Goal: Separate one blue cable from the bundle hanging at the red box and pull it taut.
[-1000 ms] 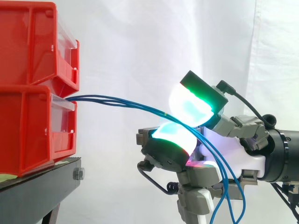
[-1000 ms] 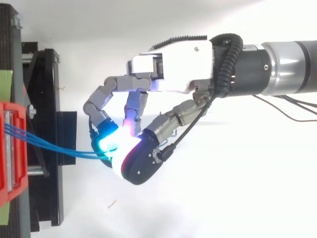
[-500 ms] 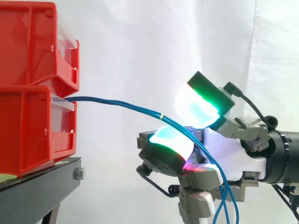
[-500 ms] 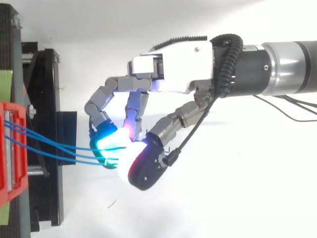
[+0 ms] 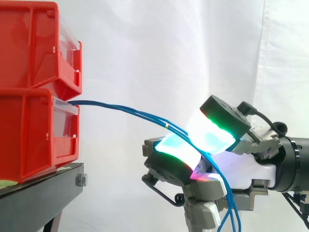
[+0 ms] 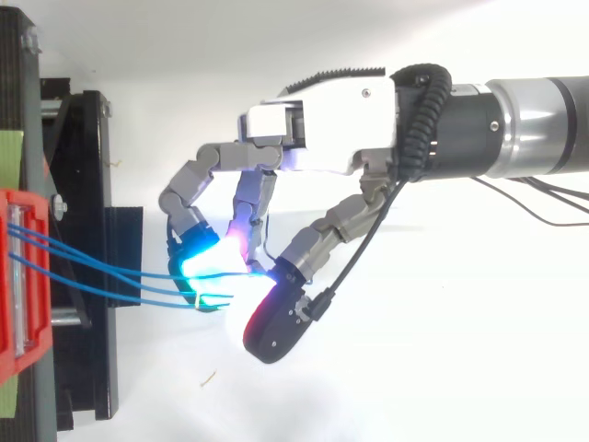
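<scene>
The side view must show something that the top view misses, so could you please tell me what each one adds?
From the side: the upper red bin sits stacked on the lower red bin. The blue cables leave the lower one, slope down to the hand and drop below it. From above: the cables spread sideways into three separate strands on their way to the hand. Both share the blue cables reaching the hand, the arm and the black stand.

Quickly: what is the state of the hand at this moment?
Hand: cannot be told. The blue cables run across it, but whether it grips one is unclear.
</scene>
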Robot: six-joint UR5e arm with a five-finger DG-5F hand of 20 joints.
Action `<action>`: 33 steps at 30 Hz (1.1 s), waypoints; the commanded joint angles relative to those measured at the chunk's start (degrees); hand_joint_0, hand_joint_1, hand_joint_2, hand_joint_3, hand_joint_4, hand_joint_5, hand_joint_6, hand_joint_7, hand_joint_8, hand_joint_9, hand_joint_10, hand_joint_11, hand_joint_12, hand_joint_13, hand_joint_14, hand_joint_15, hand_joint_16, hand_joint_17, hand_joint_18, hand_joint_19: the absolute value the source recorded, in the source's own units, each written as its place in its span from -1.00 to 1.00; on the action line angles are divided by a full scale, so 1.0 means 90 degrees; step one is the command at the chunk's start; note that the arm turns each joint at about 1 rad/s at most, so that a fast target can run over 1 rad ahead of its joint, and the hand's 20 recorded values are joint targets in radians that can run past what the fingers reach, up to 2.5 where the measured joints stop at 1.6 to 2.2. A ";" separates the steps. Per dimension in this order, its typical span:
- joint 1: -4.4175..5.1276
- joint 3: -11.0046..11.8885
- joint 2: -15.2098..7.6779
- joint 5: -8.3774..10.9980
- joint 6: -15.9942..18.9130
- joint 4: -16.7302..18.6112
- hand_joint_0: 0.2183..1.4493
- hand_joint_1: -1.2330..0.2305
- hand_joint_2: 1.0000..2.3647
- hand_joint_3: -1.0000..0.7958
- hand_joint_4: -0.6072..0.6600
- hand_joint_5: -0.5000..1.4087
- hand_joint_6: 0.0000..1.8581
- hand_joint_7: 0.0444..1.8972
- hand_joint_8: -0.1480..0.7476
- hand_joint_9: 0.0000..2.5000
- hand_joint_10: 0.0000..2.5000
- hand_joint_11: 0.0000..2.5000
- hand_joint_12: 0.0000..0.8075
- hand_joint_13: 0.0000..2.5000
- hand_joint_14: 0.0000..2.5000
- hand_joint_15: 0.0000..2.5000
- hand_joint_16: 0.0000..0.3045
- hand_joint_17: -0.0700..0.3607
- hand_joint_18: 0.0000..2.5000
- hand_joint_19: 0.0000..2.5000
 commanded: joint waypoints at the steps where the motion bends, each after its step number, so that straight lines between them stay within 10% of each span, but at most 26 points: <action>1: 0.0000 -0.0039 0.0000 0.0000 0.0001 0.0017 -0.02 -0.61 -1.00 -0.44 0.06 -0.67 -0.03 0.34 0.04 -0.07 -0.98 -0.20 -0.12 -0.08 -0.98 -0.48 -0.71 -0.21 -0.21 -0.59; 23: 0.0000 -0.0039 0.0000 0.0000 0.0001 0.0027 -0.59 -0.64 -1.00 -0.44 0.06 -0.61 -0.09 0.29 0.10 -0.03 -0.98 -0.21 -0.07 -0.09 -0.98 -0.47 -0.67 -0.15 -0.21 -0.58; 33: 0.0000 -0.0039 0.0000 0.0000 0.0001 0.0037 -0.36 -0.33 -1.00 -0.44 -0.04 -0.60 -0.14 0.36 0.06 0.02 -0.98 -0.21 -0.10 -0.07 -0.98 -0.45 -0.71 -0.21 -0.23 -0.50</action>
